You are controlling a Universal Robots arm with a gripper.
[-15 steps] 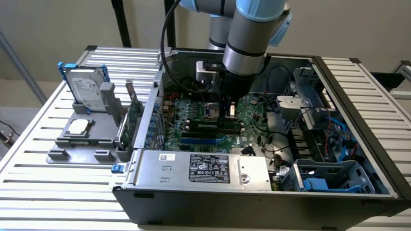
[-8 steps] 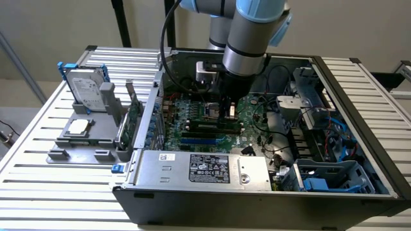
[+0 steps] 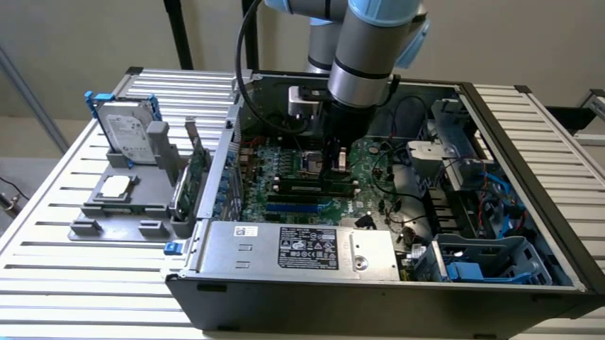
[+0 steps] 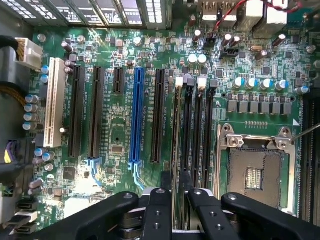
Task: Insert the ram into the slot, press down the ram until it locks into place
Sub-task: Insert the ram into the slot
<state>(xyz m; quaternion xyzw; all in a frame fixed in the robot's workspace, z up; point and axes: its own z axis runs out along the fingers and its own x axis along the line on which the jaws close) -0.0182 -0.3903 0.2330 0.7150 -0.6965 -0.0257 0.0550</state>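
Open PC case (image 3: 529, 177) holds motherboard (image 4: 115, 145), gripper (image 4: 176, 200) down over the black memory slot (image 4: 188, 135) beside the CPU socket (image 4: 255, 175), jaws clamped on the ram (image 4: 177, 130) held edge-on just above the slot.

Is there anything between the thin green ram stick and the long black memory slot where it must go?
Nothing visible stands in the way. The thin green ram stick, seen edge-on below the black gripper, runs straight along the long black memory slot nearest the blue connector slot. No cable or part lies across them.
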